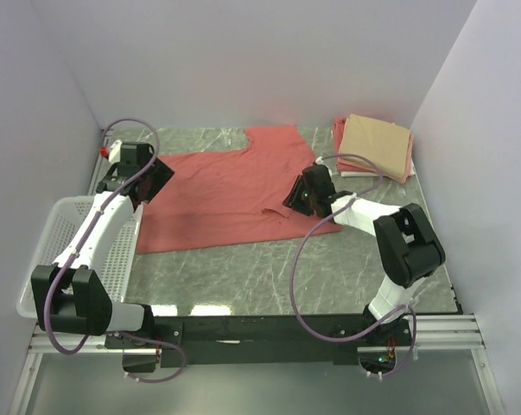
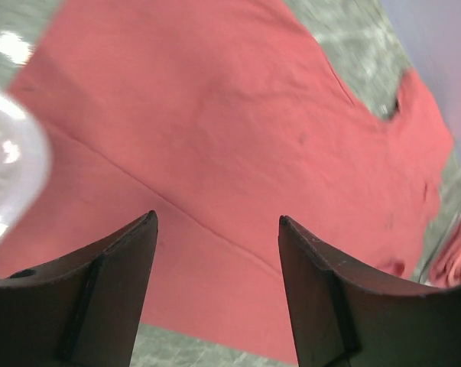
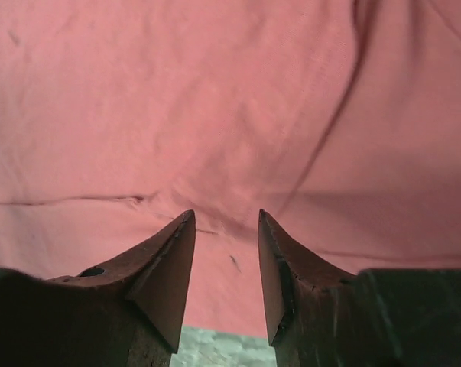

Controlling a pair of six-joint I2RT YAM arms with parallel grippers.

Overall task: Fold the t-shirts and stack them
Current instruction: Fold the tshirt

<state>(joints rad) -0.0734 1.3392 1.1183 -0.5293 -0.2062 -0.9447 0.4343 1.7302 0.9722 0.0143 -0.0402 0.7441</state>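
Observation:
A large salmon-red t-shirt (image 1: 230, 194) lies spread flat on the grey marbled table. It fills the left wrist view (image 2: 238, 138) and the right wrist view (image 3: 215, 99). A folded tan t-shirt (image 1: 377, 143) lies on a folded pink one (image 1: 339, 138) at the back right. My left gripper (image 1: 153, 186) is open and empty above the red shirt's left edge; its jaws stand wide apart in the left wrist view (image 2: 217, 222). My right gripper (image 1: 296, 199) is open and empty just above the shirt's right side, near a fold line (image 3: 225, 218).
A white plastic mesh basket (image 1: 48, 246) stands at the left table edge under the left arm. White walls close in the table on three sides. Bare table (image 1: 260, 272) shows in front of the red shirt.

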